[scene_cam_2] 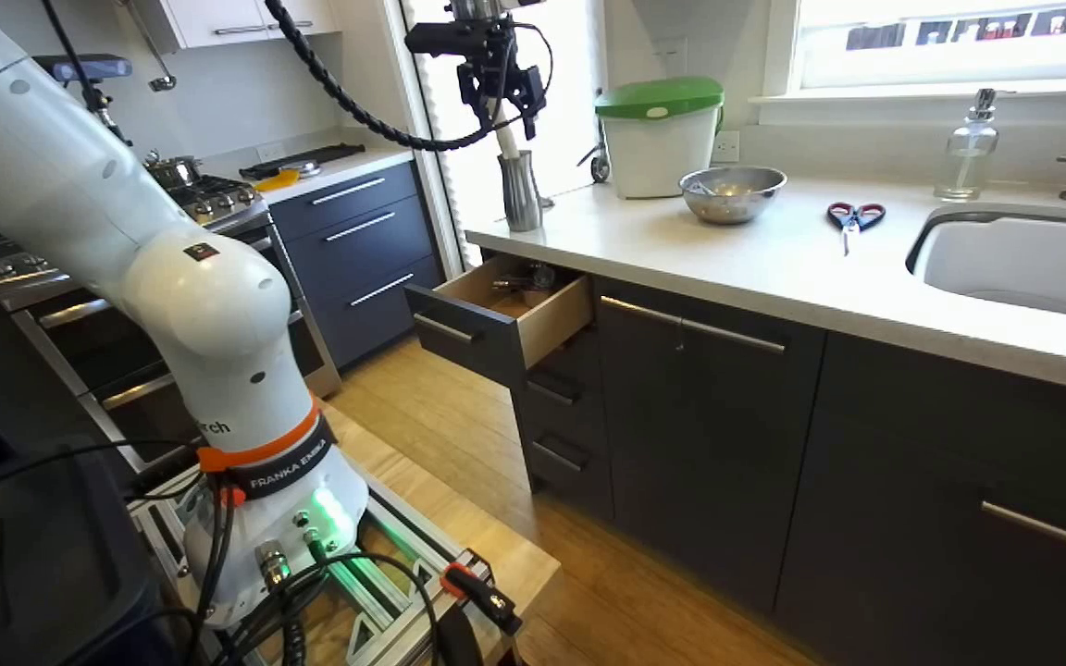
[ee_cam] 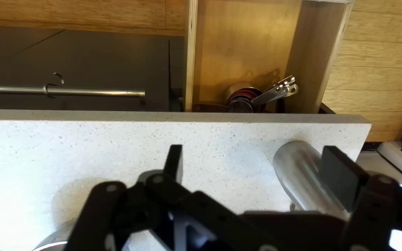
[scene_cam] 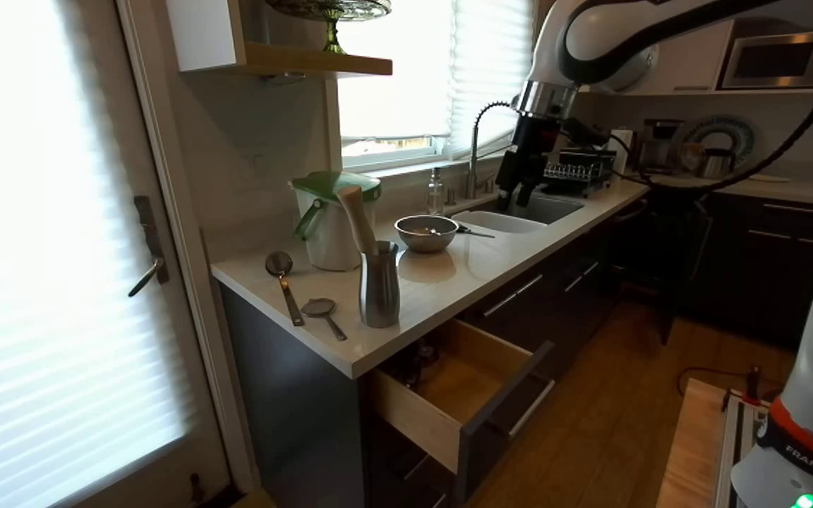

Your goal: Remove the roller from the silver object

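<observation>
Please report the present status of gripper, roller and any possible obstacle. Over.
Gripper open, empty. Roller leaning inside silver cup, not yet removed. Green-lidded bin near the cup, possibly in the way.

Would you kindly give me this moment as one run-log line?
wooden roller: tilted inside silver metal cup | fingers: open, holding nothing | top drawer: open | removal: not yet done

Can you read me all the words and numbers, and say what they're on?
"FRANKA EMIKA" on the black band below the orange ring.
"rch" on the white arm above that ring; anything before it is unclear.
Small dark sticker on the arm: too small to read.
No numbers readable.
</observation>
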Controlling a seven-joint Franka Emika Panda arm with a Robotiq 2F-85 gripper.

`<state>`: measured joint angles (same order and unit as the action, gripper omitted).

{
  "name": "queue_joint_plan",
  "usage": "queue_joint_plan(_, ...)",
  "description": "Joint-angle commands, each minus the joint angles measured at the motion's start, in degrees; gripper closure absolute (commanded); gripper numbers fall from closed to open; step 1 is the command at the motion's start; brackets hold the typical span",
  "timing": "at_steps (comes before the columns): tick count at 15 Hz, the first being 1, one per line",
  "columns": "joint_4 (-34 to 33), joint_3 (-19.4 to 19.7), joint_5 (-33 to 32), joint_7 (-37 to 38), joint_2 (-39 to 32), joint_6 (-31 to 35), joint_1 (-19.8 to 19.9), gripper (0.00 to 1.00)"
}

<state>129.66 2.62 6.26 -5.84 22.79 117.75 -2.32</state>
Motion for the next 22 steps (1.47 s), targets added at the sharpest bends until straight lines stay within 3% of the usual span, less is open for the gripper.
queue_joint_plan(1, -0.1, -0.3, 0.1, -0.1, 0.0, -0.1, 0.4, 0.00)
queue_joint_plan(3, -0.1, -0.3, 0.1, -0.1, 0.0, -0.1, 0.4, 0.00)
queue_joint_plan(8, -1.6, -1.0, 6.9, -13.1, -0.8, 2.0, -5.9, 0.00)
queue_joint_plan(12, -2.5, -1.2, 11.0, -22.8, -2.2, 8.0, -10.1, 0.00)
queue_joint_plan(18, -4.7, 1.5, 21.5, -43.1, -7.8, 19.6, -14.5, 0.00)
queue_joint_plan(22, -8.5, 2.4, 30.4, -57.5, -12.8, 18.2, -14.1, 0.00)
